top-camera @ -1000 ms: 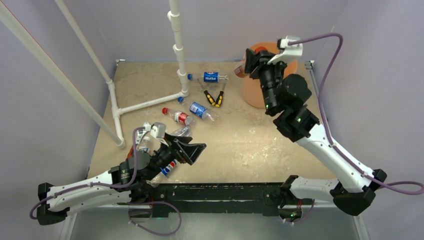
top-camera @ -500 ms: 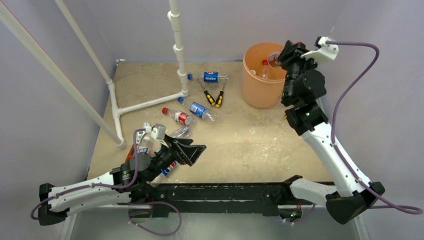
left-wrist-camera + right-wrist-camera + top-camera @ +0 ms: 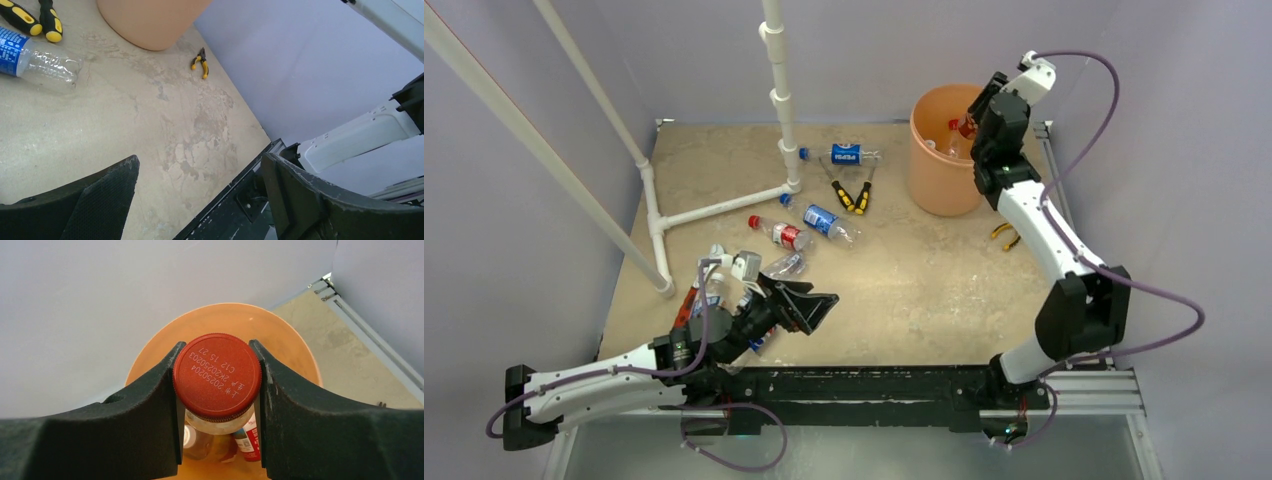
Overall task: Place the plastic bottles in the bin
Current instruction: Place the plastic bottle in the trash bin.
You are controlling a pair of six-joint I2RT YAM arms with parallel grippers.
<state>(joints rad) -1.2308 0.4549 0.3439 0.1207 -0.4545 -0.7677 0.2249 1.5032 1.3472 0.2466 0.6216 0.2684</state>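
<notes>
Right gripper (image 3: 217,377): fingers (image 3: 150,405) clamped on the red cap of one held bottle (image 3: 217,360), which hung over the mouth of the bin (image 3: 295,347), inside its rim.
Left gripper (image 3: 200,195): fingers (image 3: 100,200) spread wide with nothing between them, well above the table (image 3: 904,290), well left of the bin and nearer the arm bases.
Bottles in the bin: at least two under the held one, a white-cap bottle (image 3: 191,439) and a red-wrap bottle (image 3: 248,440).
Bottles in plain view on the table: four, all left of the bin. These were a Pepsi bottle (image 3: 844,155) nearest it, a blue-label bottle (image 3: 822,219), a red-label bottle (image 3: 779,233) and a clear bottle (image 3: 786,264) farthest.
Tools: two screwdrivers just left of the bin and the small pliers (image 3: 1004,235) near its right side.
Edges: the bin stood in the far right corner, close to the back wall and the table's right edge.
Room: a broad stretch of table lay between the bin and the left gripper.
Hard to make out: the cap and fingers hid most of the bin's floor. A cluster (image 3: 714,275) of bottles lay partly under the left arm, and their number could not be told.
</notes>
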